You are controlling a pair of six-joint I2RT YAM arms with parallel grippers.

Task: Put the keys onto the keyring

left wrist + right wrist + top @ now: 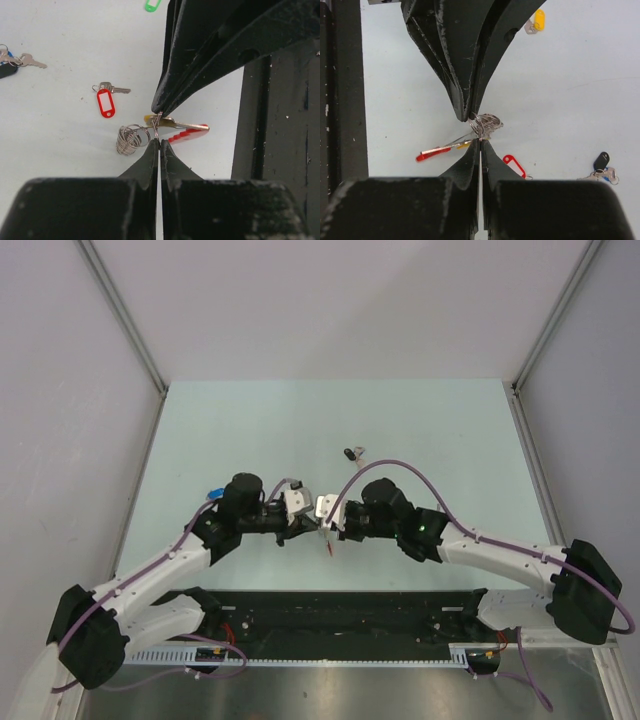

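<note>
White arm links (160, 570) with black joints (90, 640), purple cables (400, 465), and a seemingly scuffed black left gripper (160, 142).

Left jaws and right jaws meet tip to tip over the bench (250, 420), with the keyring (131, 140) at the tips. Relative to the left jaws, the keyring coil is to the left and one key (177, 123) is to the right. Farther left on the bench lies a single tagged key (106, 100), and beyond it a key cluster (15, 60).
</note>
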